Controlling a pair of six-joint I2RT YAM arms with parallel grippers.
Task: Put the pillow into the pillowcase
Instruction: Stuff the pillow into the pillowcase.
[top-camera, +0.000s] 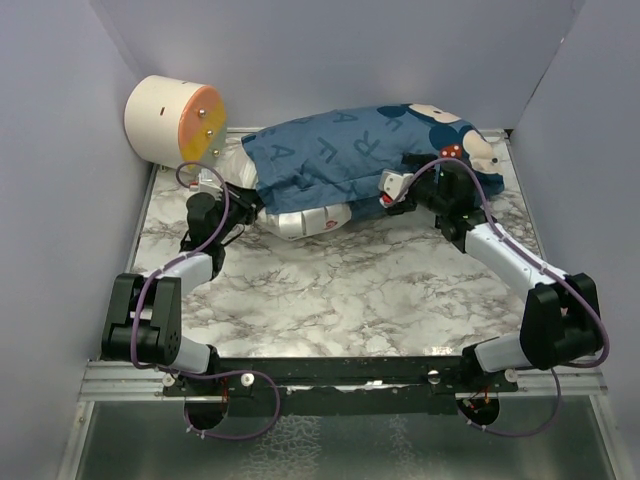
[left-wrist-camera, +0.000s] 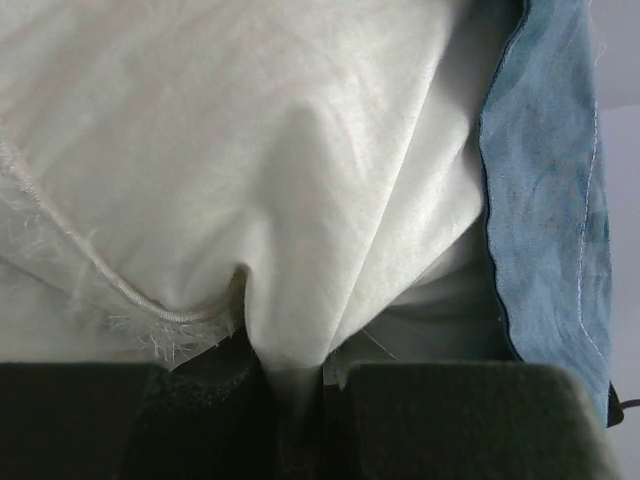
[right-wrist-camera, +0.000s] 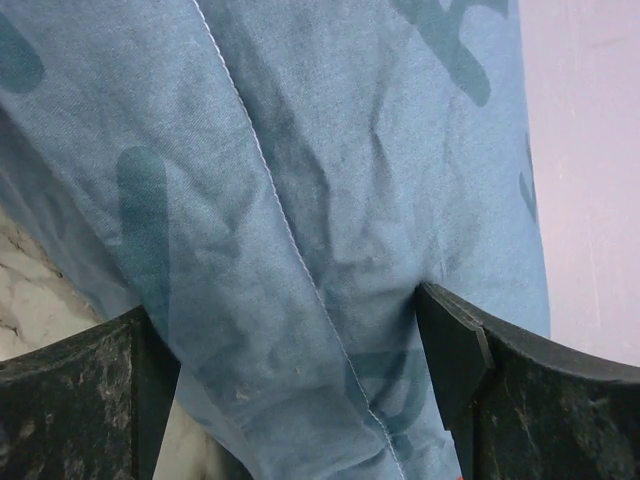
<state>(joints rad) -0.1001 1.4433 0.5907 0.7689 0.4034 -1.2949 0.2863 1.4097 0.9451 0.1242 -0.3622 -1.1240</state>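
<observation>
The blue pillowcase (top-camera: 340, 150) lies at the back of the marble table (top-camera: 350, 290), pulled over most of the white pillow (top-camera: 300, 220). The pillow's left end and front edge stick out of it. My left gripper (top-camera: 245, 205) is at the pillow's left end. In the left wrist view this gripper (left-wrist-camera: 300, 375) is shut on a pinched fold of the pillow (left-wrist-camera: 250, 150), with the pillowcase hem (left-wrist-camera: 545, 180) to the right. My right gripper (top-camera: 395, 190) is at the pillowcase's front right. Seen from the right wrist, it (right-wrist-camera: 290, 340) stands open with pillowcase cloth (right-wrist-camera: 300, 150) bulging between its fingers.
A cream cylinder with an orange face (top-camera: 175, 122) lies at the back left corner, close to the pillow's left end. Grey walls (top-camera: 590, 120) close in the table on the left, back and right. Bare marble lies between the arms at the front.
</observation>
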